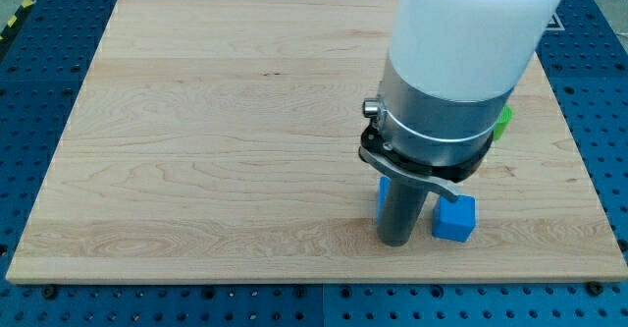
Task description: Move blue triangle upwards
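A blue block (383, 198) shows only as a narrow strip at the left of my rod, so its shape cannot be made out; the rod hides most of it. A second blue block (454, 218), roughly cube-like, sits just to the right of the rod near the view's bottom. My tip (396, 241) rests on the wooden board (216, 140) between these two blue blocks, touching or nearly touching the left one. A green block (503, 123) peeks out at the right edge of the arm body.
The large white and grey arm body (456, 62) covers the board's upper right. The board's bottom edge lies just below my tip. A blue perforated table (39, 32) surrounds the board.
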Tool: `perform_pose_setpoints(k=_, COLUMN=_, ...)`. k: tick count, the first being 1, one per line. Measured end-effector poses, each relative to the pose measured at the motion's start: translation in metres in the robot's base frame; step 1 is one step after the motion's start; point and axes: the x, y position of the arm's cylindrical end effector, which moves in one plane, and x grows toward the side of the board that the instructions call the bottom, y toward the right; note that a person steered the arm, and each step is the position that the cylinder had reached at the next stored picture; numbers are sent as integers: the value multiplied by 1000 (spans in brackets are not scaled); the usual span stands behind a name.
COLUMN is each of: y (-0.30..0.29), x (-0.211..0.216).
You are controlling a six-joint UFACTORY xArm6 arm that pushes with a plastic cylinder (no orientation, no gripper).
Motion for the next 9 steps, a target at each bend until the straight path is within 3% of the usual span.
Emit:
perform_pose_setpoints(k=3, y=-49, x=-13)
perform_pose_setpoints(k=4, y=-26, x=-27)
perform_pose_setpoints(k=7, y=13, x=17)
perform_pose_setpoints(k=8, y=26, x=-6)
perform_pose_setpoints(k=9, y=-5, x=-24)
